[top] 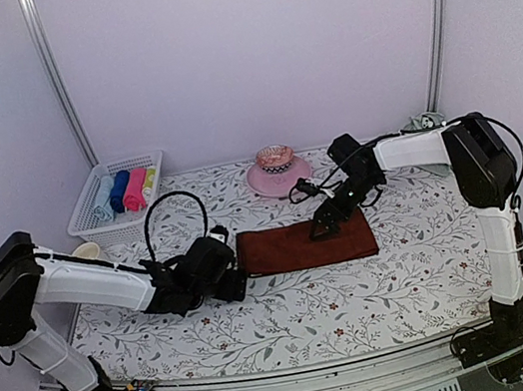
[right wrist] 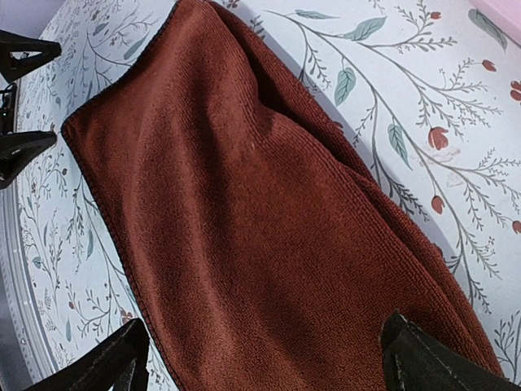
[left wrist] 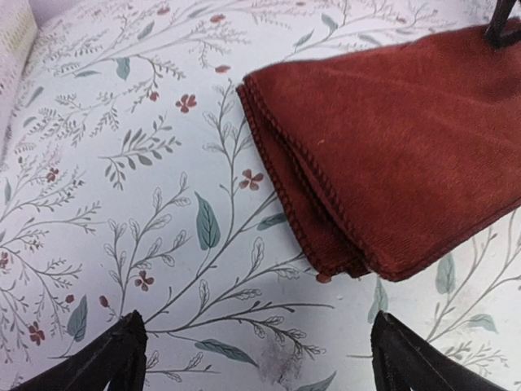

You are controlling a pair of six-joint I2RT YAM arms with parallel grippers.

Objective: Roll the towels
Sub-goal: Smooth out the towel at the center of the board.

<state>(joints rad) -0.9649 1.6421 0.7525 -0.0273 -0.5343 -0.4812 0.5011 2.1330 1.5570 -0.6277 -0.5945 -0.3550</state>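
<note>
Towel [top: 306, 244], red-brown, lies folded flat on the table [top: 408, 281] at centre. Left gripper [top: 239, 280] sits just beside its left edge, fingers [left wrist: 122, 354] spread open, nothing held. Right gripper [top: 326, 229] is over the towel's far right part, fingers [right wrist: 423, 358] open wide; contact cannot be told. Basket [top: 94, 220] of rolled cloths [top: 126, 191] stands far left

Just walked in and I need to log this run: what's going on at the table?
A red-brown towel lies folded flat on the floral cover, not yet rolled. The left gripper sits open just off its left end. The right gripper hangs open over its right part. Neither holds it.
</note>
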